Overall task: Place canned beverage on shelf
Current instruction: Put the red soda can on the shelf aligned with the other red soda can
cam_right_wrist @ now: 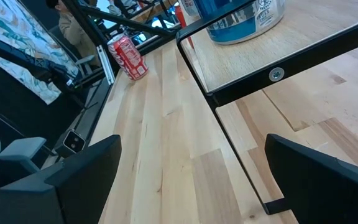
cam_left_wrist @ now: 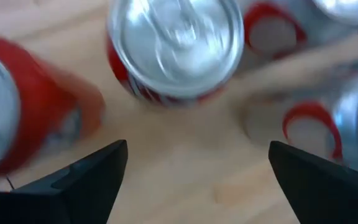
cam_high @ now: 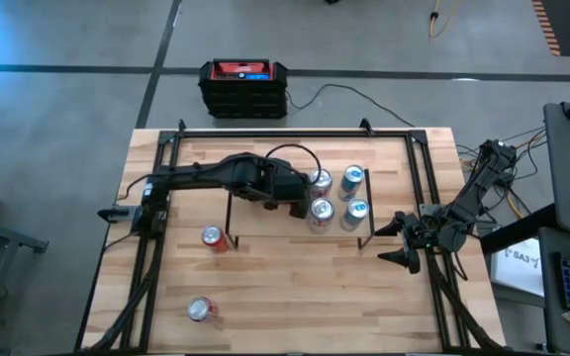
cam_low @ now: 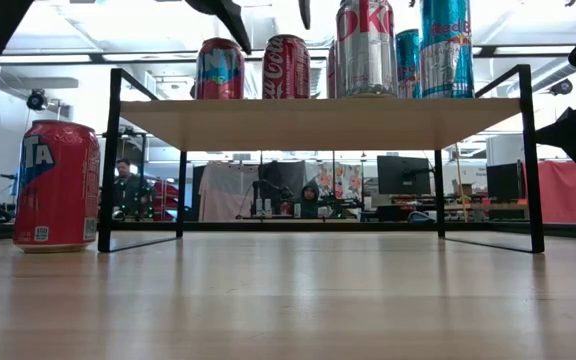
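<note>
The shelf point(cam_high: 275, 225) point(cam_low: 318, 122) stands mid-table and carries several upright cans. They include two silver ones point(cam_high: 321, 211), two blue ones point(cam_high: 352, 178) and two red ones point(cam_low: 218, 68) point(cam_low: 286, 66). In the high view my left arm hides the red pair. My left gripper point(cam_high: 298, 208) point(cam_left_wrist: 197, 180) is open above the shelf's left part. It points steeply down over a red can point(cam_left_wrist: 173, 50) and touches nothing. My right gripper point(cam_high: 396, 242) point(cam_right_wrist: 191, 180) waits open off the shelf's right end.
Two more red cans stand on the table left of and nearer than the shelf point(cam_high: 213, 237) point(cam_high: 199, 310) point(cam_low: 56, 185). Black rails point(cam_high: 156, 277) run along the table's sides. A black-and-red box point(cam_high: 243, 87) sits beyond the far edge. People point(cam_low: 310, 195) sit in the room behind.
</note>
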Robot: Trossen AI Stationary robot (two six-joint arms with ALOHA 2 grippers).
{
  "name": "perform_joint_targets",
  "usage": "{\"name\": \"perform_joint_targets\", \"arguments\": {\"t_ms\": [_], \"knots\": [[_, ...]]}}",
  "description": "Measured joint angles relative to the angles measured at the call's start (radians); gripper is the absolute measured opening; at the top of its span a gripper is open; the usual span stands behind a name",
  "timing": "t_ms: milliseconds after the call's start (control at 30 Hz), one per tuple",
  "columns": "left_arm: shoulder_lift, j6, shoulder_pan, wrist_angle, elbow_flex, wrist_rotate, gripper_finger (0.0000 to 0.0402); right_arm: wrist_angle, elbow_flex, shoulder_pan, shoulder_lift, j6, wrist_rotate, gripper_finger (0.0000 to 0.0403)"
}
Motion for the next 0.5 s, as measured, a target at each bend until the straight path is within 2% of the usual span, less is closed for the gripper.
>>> {"name": "perform_joint_targets", "arguments": {"t_ms": [267, 500], "knots": [[0.0, -0.005, -0.015, 0.0, -0.004, 0.212, 0.0375, 0.0, 0.0, 0.0, 0.0, 0.0, 0.0, 0.0384], [0.0, -0.091, -0.061, 0.0, -0.025, 0.24, 0.0375, 0.0, 0.0, 0.0, 0.0, 0.0, 0.0, 0.0384]]}}
